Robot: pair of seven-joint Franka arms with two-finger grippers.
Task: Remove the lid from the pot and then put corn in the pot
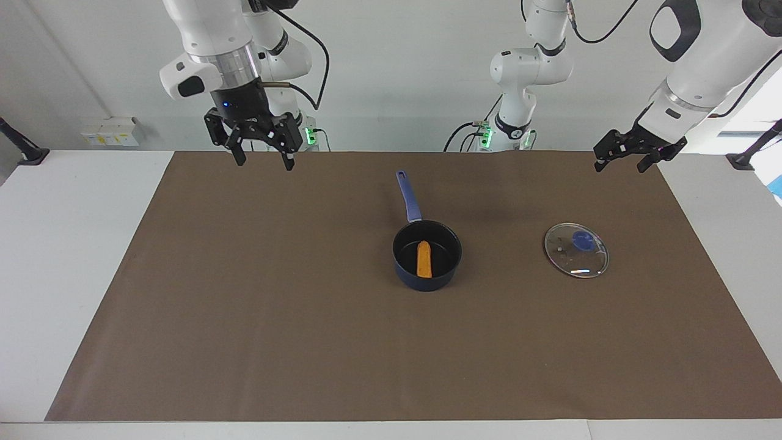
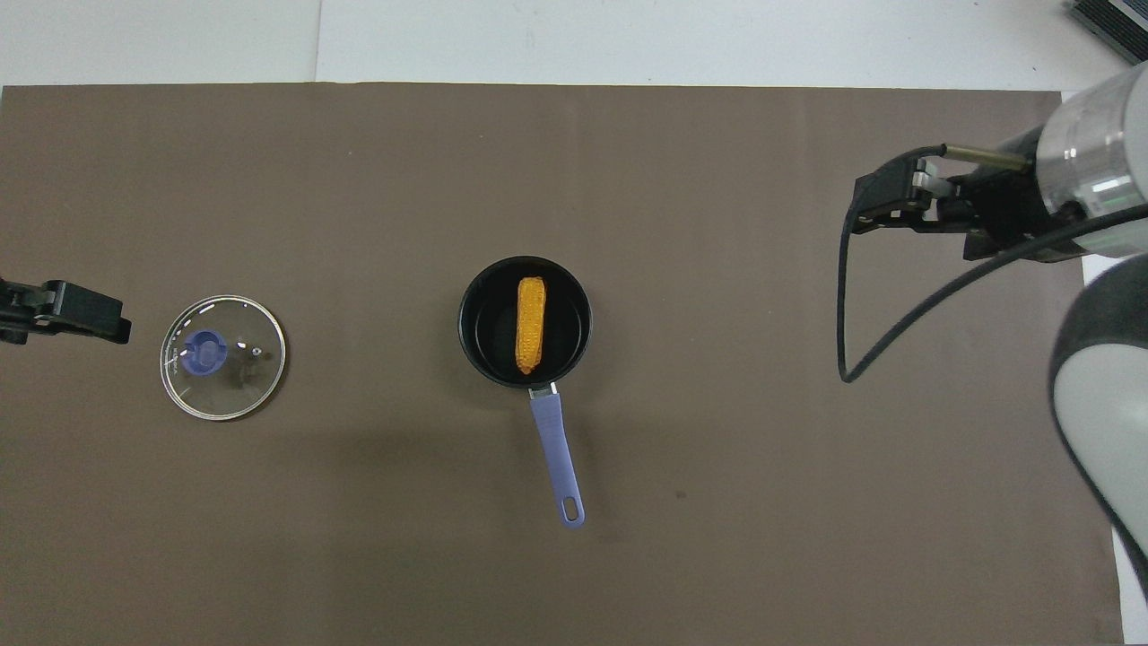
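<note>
Starting at the right arm's end of the table, the right gripper (image 1: 261, 150) hangs high above the brown mat (image 1: 244, 305), its jaws spread apart and holding nothing; no task thing lies below or between them, and the pot stands well apart from them toward the middle of the mat. The pot (image 1: 427, 278) sits uncovered there, its long straight handle (image 1: 408, 195) pointing toward the robots. The corn (image 1: 424, 259) lies flat on the pot's black floor, so its long axis runs nearer-to-farther from the robots, in line with the handle, its ends close to the pot's wall. Toward the left arm's end, the lid (image 1: 576, 250) rests flat on the mat, knob up, well apart from the pot. The left gripper (image 1: 632, 156) hangs in the air nearer the mat's edge than the lid, jaws apart and empty, with the lid below and off to one side of them, not between them. Judging by how things lie, both steps look done: lid off, corn in. The next move seems to call for nothing more than both arms keeping clear and waiting; no grasp appears to be needed.
</note>
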